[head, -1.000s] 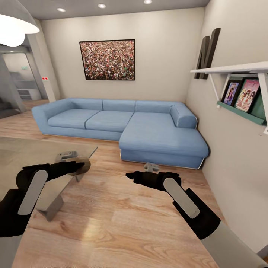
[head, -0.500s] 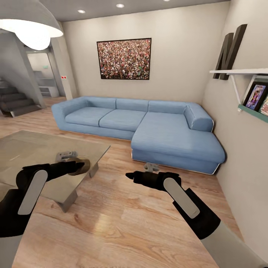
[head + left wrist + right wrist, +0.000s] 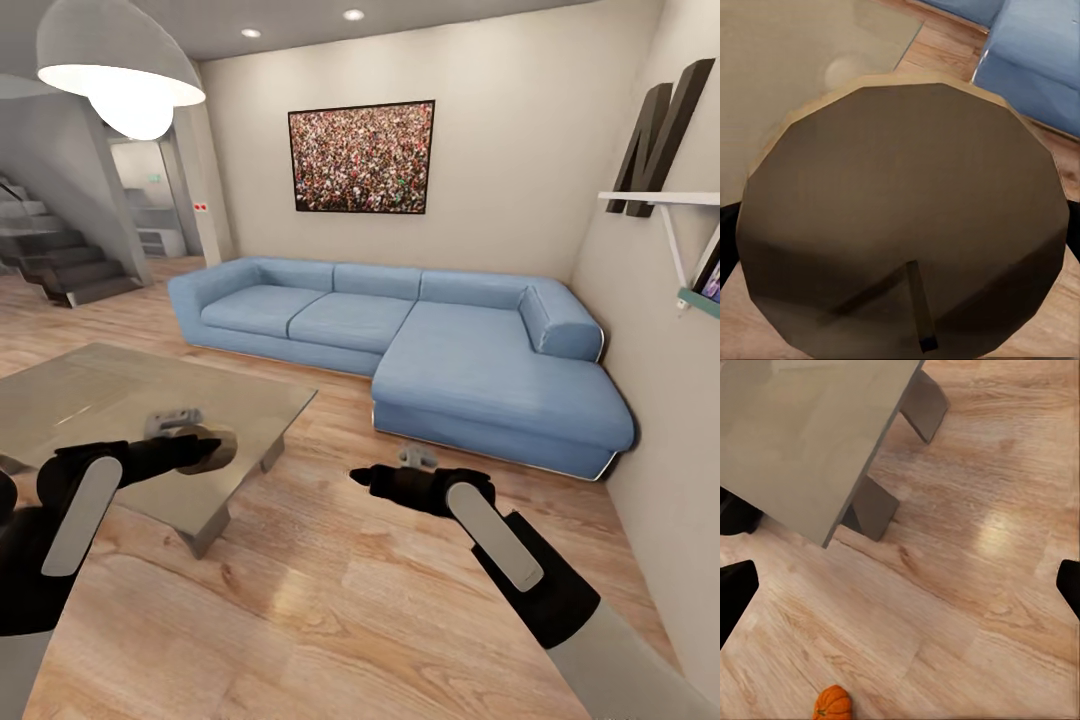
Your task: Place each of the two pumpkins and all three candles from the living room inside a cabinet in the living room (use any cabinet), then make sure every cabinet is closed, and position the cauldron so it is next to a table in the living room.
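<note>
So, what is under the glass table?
Under the table, two slanted grey legs and wood floor show. The left gripper and the candle it holds cover part of the top.

Two black arms are being shown in the head view, at the lower left and lower right. A long light grey strip is being carried on each one. The left gripper (image 3: pixel 205 452) and right gripper (image 3: pixel 362 479) are black, with small grey parts on top.
</note>
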